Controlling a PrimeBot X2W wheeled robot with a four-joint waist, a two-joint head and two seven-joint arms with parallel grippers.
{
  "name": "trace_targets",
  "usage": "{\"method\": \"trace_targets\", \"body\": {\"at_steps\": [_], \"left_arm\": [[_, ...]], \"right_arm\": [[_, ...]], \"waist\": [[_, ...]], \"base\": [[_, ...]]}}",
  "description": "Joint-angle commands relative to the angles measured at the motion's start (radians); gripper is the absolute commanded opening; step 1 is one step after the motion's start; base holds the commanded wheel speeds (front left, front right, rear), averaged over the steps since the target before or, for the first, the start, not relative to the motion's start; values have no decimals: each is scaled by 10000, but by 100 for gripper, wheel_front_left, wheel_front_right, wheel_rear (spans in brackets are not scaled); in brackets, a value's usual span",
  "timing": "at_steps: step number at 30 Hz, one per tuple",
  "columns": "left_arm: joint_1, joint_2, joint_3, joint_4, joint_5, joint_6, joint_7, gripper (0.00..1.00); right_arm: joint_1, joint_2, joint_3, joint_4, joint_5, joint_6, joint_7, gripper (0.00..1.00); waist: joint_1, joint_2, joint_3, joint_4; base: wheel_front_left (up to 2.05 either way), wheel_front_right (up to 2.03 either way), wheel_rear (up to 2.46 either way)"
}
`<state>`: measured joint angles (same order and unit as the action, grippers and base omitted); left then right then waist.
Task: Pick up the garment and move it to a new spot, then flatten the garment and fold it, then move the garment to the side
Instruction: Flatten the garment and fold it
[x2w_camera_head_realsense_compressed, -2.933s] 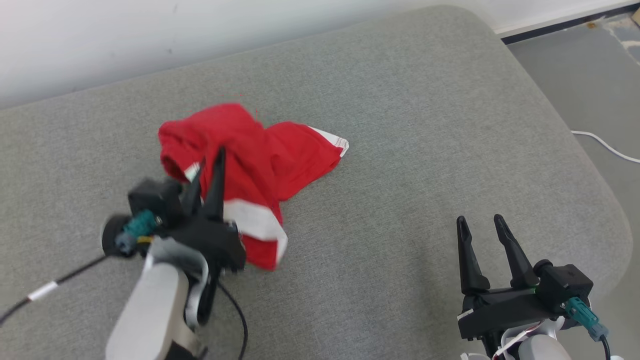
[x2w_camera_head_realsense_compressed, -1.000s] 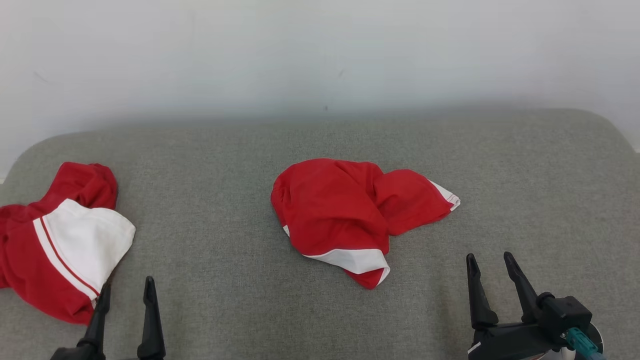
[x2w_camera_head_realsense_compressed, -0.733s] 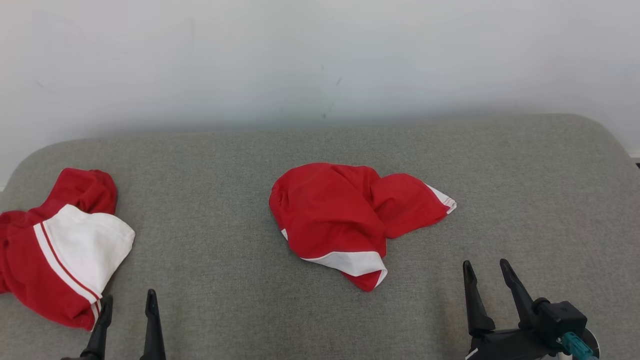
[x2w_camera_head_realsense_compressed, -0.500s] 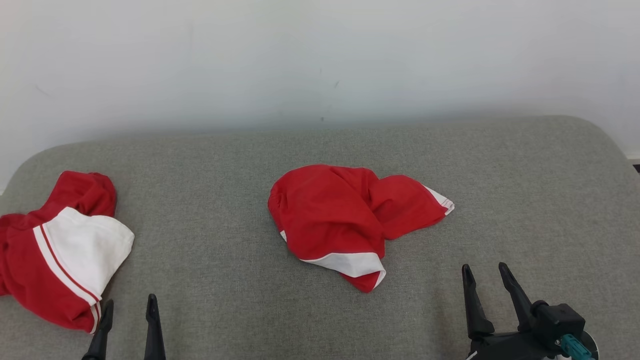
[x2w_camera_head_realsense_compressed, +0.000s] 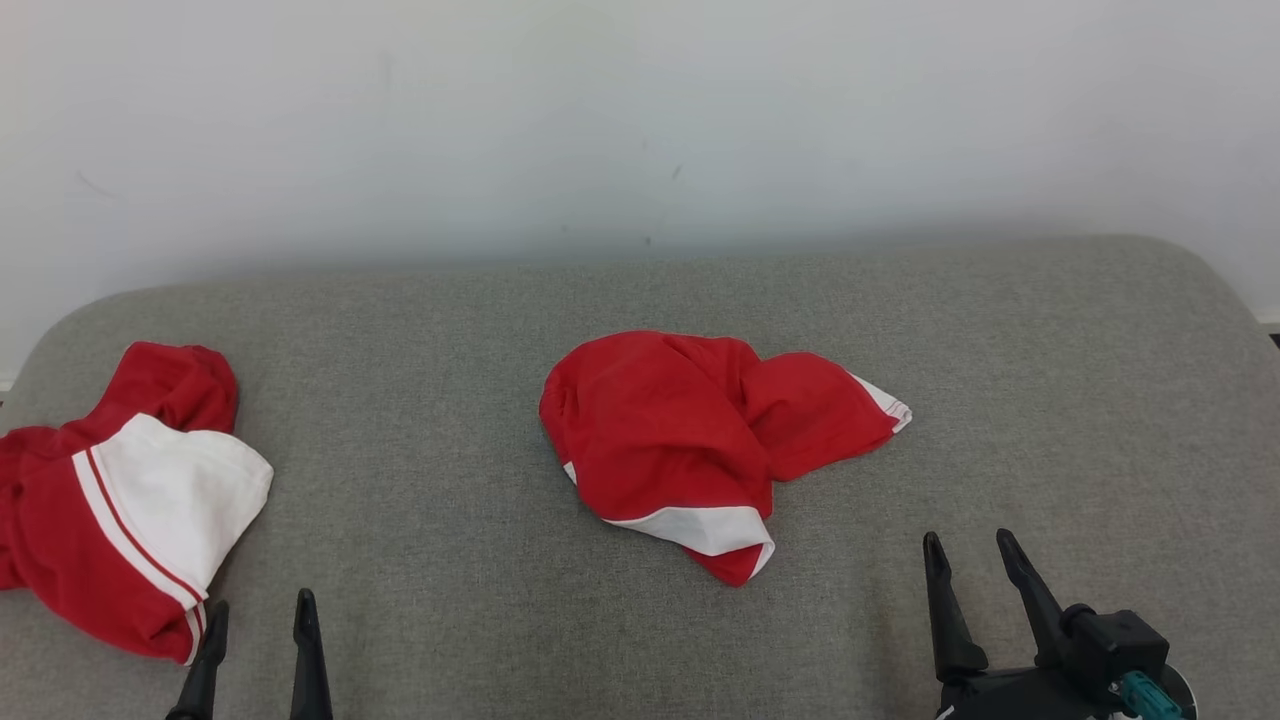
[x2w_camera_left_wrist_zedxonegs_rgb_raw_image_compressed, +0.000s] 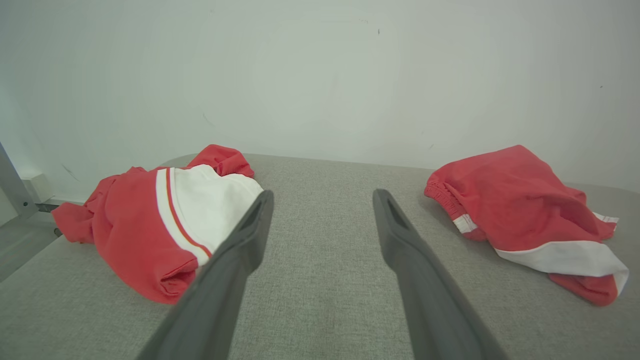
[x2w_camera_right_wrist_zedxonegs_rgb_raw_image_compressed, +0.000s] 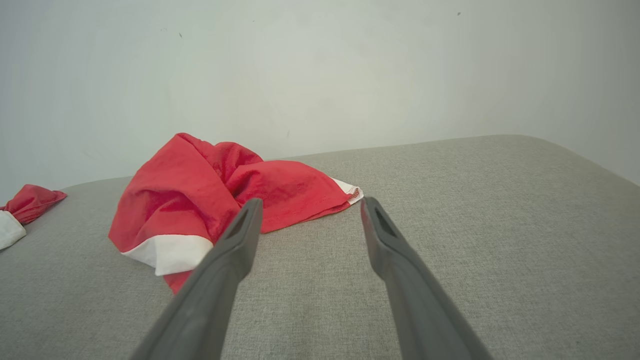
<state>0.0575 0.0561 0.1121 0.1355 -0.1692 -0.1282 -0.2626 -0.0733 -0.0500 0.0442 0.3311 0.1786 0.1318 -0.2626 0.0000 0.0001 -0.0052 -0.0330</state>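
Since nearly three seconds back, the left gripper has come off the garment, where its fingers then were, and the head camera has swung to face the wall squarely. Over the last second that view shifts only slightly, and the garment's crumple looks the same.

Nearest, the left gripper shows only its two fingertips at the lower left edge of the head view, pointing up. Its jaws are spread wide with nothing between them, and its wrist view shows bare grey cushion in the gap. The right gripper sits at the lower right, likewise spread wide and empty, over bare cushion.

Ahead of them, the garment lies in a loose red heap near the middle of the cushion. It is apart from both grippers and closer to the right one. A white band runs along its near hem, and a white-edged corner points to the robot's right.

At the cushion's far left end lies a second garment, red with a broad white panel and a thin red stripe. Its near hem is just beside the left gripper's outer finger; whether they touch cannot be told.

Behind the cushion's rounded back edge stands a plain pale wall.
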Motion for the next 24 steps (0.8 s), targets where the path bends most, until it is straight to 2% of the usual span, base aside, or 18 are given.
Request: {"method": "trace_targets", "body": {"at_steps": [1,13,24], "left_arm": [[79,-18,29,-26,86,-19,-34,100],[-271,-4,-36,64,194,-28,-34,100],[-2253,641,-873,720,34,-19,-34,100]], "right_arm": [[97,-8,3,-21,-34,-22,33,100],[-46,-8,125,50,32,-22,17,100],[-413,-8,315,86,217,-22,-11,100]], "waist": [[0,-1,2,9],[0,-1,84,-97],[0,-1,815,-1273]], "base": [[0,0,0],[0,0,0],[0,0,0]]}}
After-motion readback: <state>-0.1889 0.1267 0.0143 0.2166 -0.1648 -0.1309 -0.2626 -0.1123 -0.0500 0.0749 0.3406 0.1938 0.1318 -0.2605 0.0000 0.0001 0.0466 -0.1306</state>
